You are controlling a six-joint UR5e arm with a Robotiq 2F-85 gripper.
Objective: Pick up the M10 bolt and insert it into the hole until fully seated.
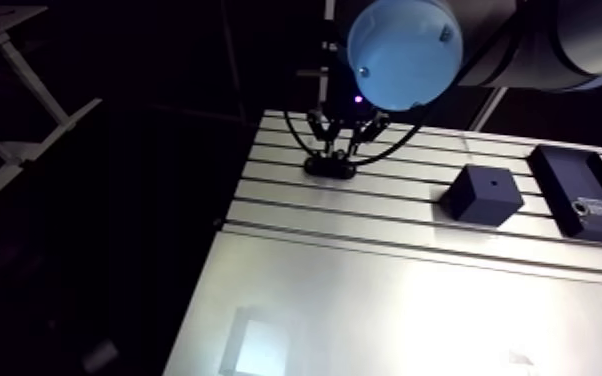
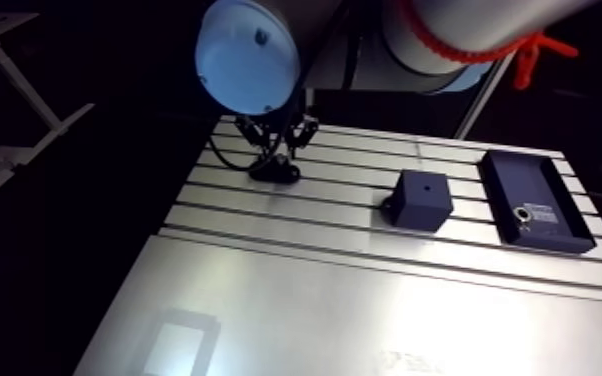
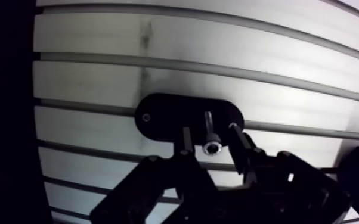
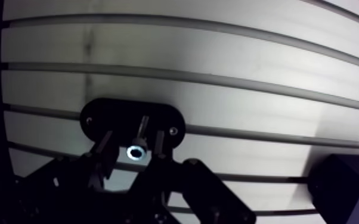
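Wrist view: your gripper [image 3: 210, 130] has its fingers [image 3: 238, 143] apart astride the bolt [image 3: 212, 146]. Its holder [image 3: 164, 116] keeps it upright, so you can pinch the shank.

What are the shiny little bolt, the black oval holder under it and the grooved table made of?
Small shiny socket-head bolt: probably steel, bright glints. Black oval holder: likely plastic, matte, no reflections; unsure. Grooved silver table: brushed metal, probably aluminium, soft sheen.

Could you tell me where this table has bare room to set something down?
Bare: the smooth near plate, and the slotted strip between oval holder and cube block. Crowded: under the tool, and between cube block and flat block.
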